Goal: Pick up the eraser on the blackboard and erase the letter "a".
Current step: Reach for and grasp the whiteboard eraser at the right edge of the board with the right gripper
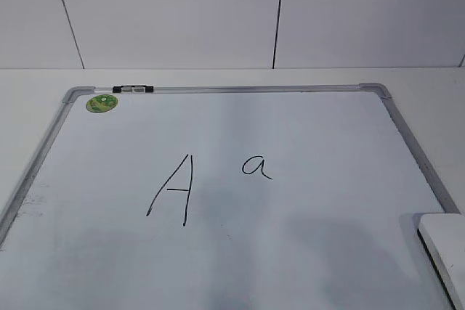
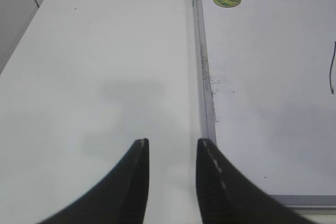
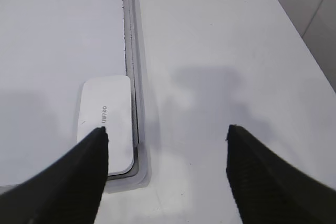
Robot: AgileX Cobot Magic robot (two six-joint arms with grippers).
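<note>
From the exterior view, the blackboard (image 1: 407,128) lies flat on the counter (image 1: 29,85), and neither of my end effectors shows here. The letter "a" (image 1: 256,167) sits near the board's middle, just right of the capital "A" (image 1: 171,189), apart from it. The eraser (image 1: 445,248) rests in the board's near right corner, cut by the picture's edge. A green sticker (image 1: 102,102) and a small clip (image 1: 133,89) sit at the board's far left corner, well clear of any wiping path.

In the left wrist view, my left end effector (image 2: 173,145) hangs narrowly parted and empty over bare counter, just outside the board's left frame.

In the right wrist view, my right end effector (image 3: 167,132) stands wide and empty. One fingertip overlaps the eraser's near edge in the picture; the other is over counter beyond the board's right frame. I judge I must shift toward the board until the eraser lies centred between the fingers, then come down and close across its short sides. The raised frame touching the eraser's outer side could block that finger. When wiping, I should keep off the capital "A".
</note>
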